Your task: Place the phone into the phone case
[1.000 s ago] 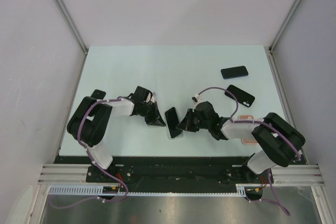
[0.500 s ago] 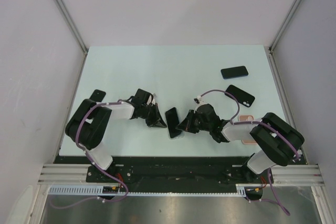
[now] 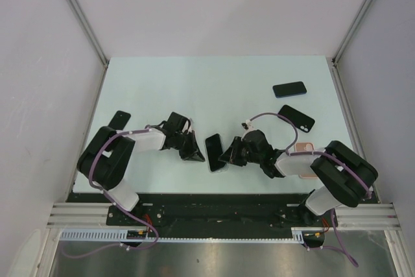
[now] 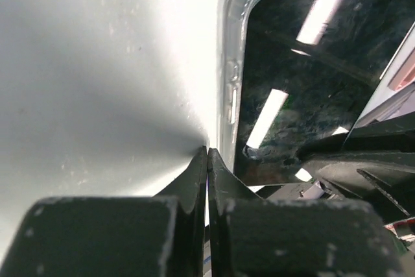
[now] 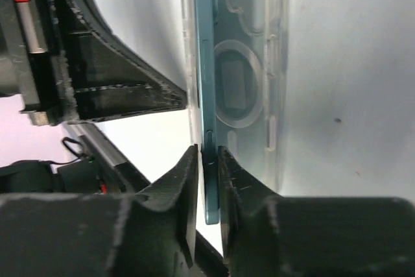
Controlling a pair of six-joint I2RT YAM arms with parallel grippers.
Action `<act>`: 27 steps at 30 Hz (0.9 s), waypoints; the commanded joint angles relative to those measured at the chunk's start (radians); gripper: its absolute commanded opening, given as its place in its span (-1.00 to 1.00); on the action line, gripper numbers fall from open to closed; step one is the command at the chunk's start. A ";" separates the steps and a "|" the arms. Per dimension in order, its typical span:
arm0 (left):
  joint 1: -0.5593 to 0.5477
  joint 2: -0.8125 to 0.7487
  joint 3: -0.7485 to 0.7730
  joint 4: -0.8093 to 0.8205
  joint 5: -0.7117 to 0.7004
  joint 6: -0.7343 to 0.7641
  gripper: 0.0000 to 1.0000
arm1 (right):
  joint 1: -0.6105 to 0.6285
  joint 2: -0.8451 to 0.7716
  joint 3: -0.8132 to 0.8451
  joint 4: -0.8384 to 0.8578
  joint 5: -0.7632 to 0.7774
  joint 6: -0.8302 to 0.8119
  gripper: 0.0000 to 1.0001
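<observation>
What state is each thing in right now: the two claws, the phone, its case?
Left gripper: shut, empty, tip beside the clear case.
Right gripper: slightly open and opening, around the phone's edge.
Phone: screen dark, tilted, not fully seated.
Clear case: flat on the table, under the phone.
Spare black phone: lying flat, screen dark.

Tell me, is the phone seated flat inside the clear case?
Not yet: the phone stands tilted, one edge within the right claw, the clear case under it.

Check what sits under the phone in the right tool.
The clear phone case lies under the phone, its round ring visible past the right tool. The phone covers the case's far side.
</observation>
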 commanded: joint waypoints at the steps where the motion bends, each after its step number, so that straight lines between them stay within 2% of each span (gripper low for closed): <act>1: -0.001 -0.075 0.060 -0.132 -0.060 0.030 -0.99 | 0.004 -0.108 -0.016 -0.165 0.076 -0.001 -0.48; 3: 0.006 -0.115 0.066 -0.148 -0.071 0.039 -0.92 | 0.001 -0.135 -0.014 -0.195 0.092 -0.007 -0.33; 5: 0.015 -0.143 0.073 -0.160 -0.085 0.047 -0.65 | -0.006 -0.160 -0.010 -0.215 0.093 -0.021 -0.26; 6: 0.018 -0.170 0.083 -0.177 -0.114 0.053 -0.41 | -0.009 -0.165 -0.008 -0.239 0.106 -0.028 -0.19; 8: 0.018 -0.198 0.089 -0.185 -0.146 0.057 -0.14 | -0.013 -0.174 -0.005 -0.268 0.116 -0.038 -0.09; 9: 0.019 -0.219 0.089 -0.185 -0.158 0.057 0.07 | -0.022 -0.178 -0.005 -0.285 0.101 -0.042 -0.07; 12: 0.018 -0.220 0.101 -0.177 -0.163 0.076 0.23 | -0.024 -0.236 -0.003 -0.337 0.129 -0.062 0.04; 15: 0.019 -0.194 0.115 -0.171 -0.157 0.083 0.25 | -0.030 -0.299 0.001 -0.382 0.162 -0.085 0.14; 21: 0.019 -0.112 0.133 -0.123 -0.106 0.085 0.16 | -0.096 -0.298 0.004 -0.347 0.106 -0.145 0.12; 27: 0.018 -0.028 0.159 -0.082 -0.057 0.083 0.10 | -0.141 -0.209 0.015 -0.235 -0.006 -0.185 -0.21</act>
